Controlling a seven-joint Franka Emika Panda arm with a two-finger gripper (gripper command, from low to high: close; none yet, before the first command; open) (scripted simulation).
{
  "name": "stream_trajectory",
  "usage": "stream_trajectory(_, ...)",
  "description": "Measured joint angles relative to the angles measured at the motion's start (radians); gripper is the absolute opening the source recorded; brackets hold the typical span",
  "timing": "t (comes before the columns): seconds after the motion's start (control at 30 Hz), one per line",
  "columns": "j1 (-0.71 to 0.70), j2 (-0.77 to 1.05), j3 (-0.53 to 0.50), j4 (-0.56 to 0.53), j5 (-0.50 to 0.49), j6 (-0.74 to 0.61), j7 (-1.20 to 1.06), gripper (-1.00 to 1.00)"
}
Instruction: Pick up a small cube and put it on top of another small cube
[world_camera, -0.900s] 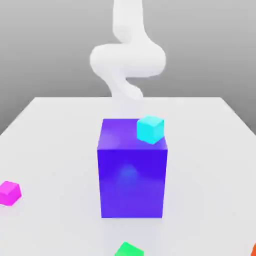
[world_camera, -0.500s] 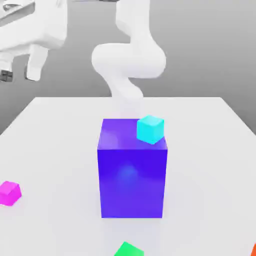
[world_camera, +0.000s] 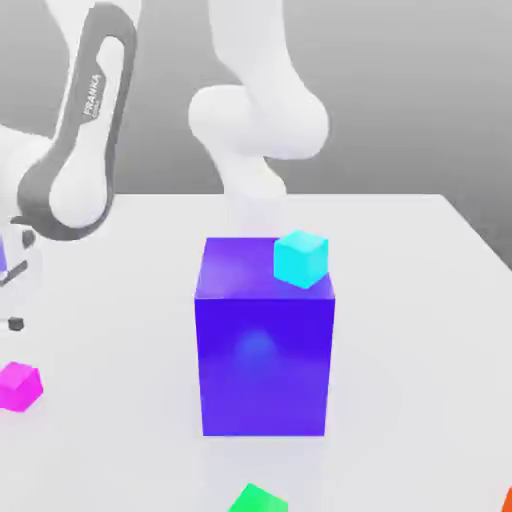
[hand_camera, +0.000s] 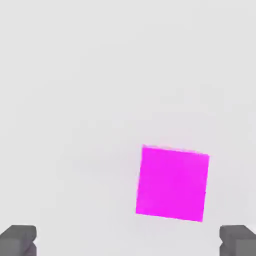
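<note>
Now, pincer (hand_camera: 128, 241): wide apart, nothing between the tips, and it's hanging over the pink cube down at the exterior view's left edge!
Pink cube (world_camera: 19, 387): there it sits, small and glossy magenta, flat on the table at the exterior view's left, just under the pincer and well apart from the big block. In the hand view its top face lies slightly turned against the line between the two fingertips (hand_camera: 18, 241), and off-centre too, nearer one tip than the other.
Arm (world_camera: 80, 140): white with a grey band, the FRANKA lettering running up it, bent down on the exterior view's left; more of its white links rise behind the block, folks.
Big block (world_camera: 264, 340): blue-purple, upright, standing mid-table, a pale bluish sheen on its front face.
Cyan cube (world_camera: 301, 259): what a perch! Up on top of the big block, over at the exterior view's right side of it, one corner turned toward us.
Green cube (world_camera: 259, 499): down at the near edge of the view, in front of the block, cut off by the frame.
Orange-red thing (world_camera: 508, 501): just a sliver in the near corner, exterior view's right.
Table (world_camera: 400, 330): pale and smooth, running back to a straight far edge against a grey backdrop.
</note>
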Motion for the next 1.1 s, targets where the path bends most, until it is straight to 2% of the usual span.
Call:
stream_trajectory(0.1,-0.046,0.108,0.053,0.021,0.057,0.081,-0.036,0.0)
stream_trajectory(0.13,-0.058,0.135,0.068,0.027,0.069,0.102,-0.045,-1.0)
stream_trajectory(0.37,-0.06,0.137,0.069,0.027,0.069,0.105,-0.045,-1.0)
stream_trajectory(0.53,-0.01,-0.018,0.003,-0.007,-0.022,-0.015,0.023,-1.0)
stream_trajectory(0.97,0.32,-0.053,0.342,0.14,-0.218,-0.191,-0.223,-1.0)
stream_trajectory(1.1,0.406,0.069,0.384,0.194,-0.294,-0.125,-0.249,-1.0)
